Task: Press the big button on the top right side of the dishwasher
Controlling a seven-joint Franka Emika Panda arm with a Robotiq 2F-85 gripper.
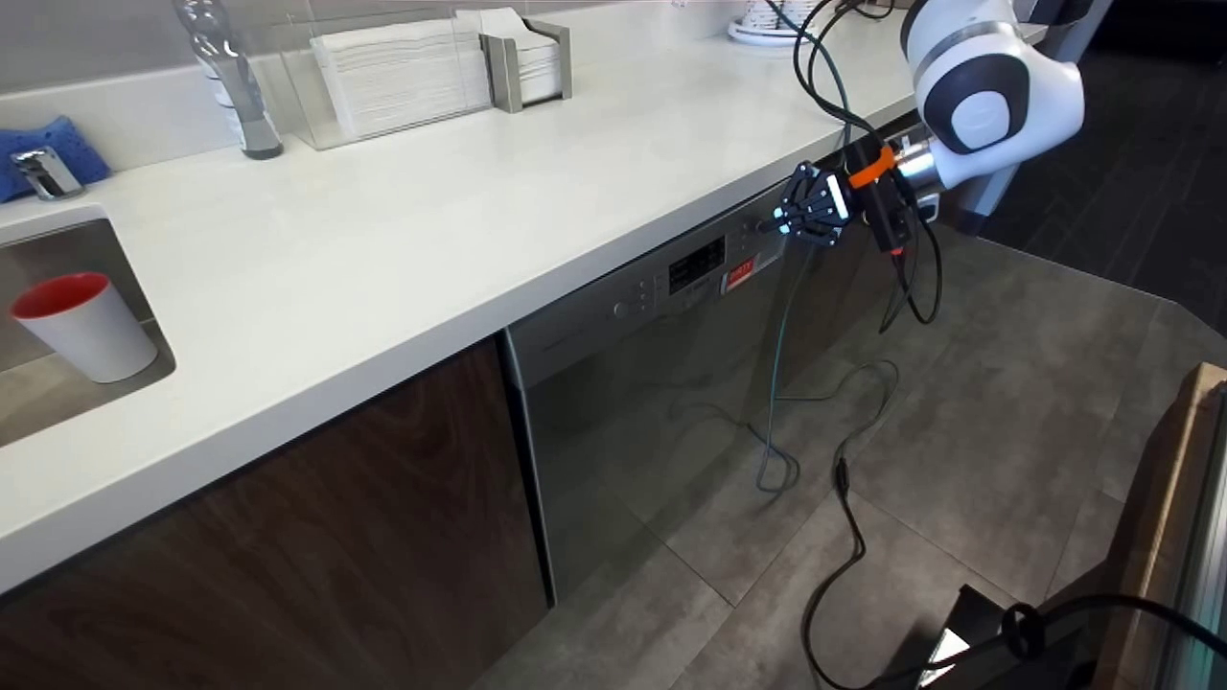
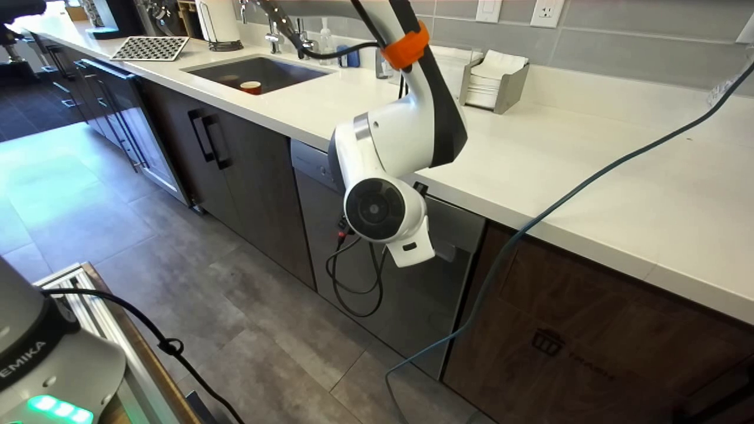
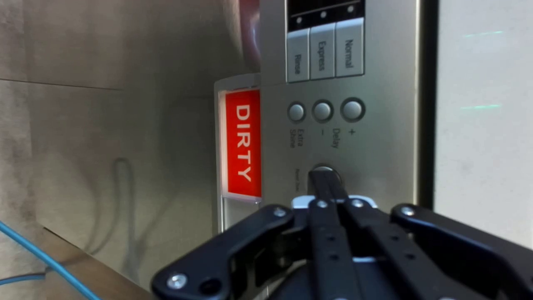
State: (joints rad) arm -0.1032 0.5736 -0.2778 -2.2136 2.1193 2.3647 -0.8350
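Observation:
The dishwasher [image 1: 652, 412] has a brushed-steel front under the white counter; it also shows in an exterior view [image 2: 412, 318], partly behind the arm. Its control strip [image 3: 387, 100] fills the middle of the wrist view, with small round buttons and a larger round button [image 3: 322, 168]. My gripper [image 3: 327, 179] is shut with nothing held; its fingertips lie over the larger button and hide most of it. Whether they touch or press it I cannot tell. In an exterior view the gripper [image 1: 775, 224] points at the right part of the strip. The arm hides the fingertips in an exterior view.
The white counter edge [image 1: 613, 259] overhangs just above the strip. A red DIRTY label [image 3: 243, 143] is stuck beside the buttons. A blue cable [image 2: 512, 247] hangs over the counter to the floor. A dark wooden cabinet [image 1: 316, 546] adjoins the dishwasher.

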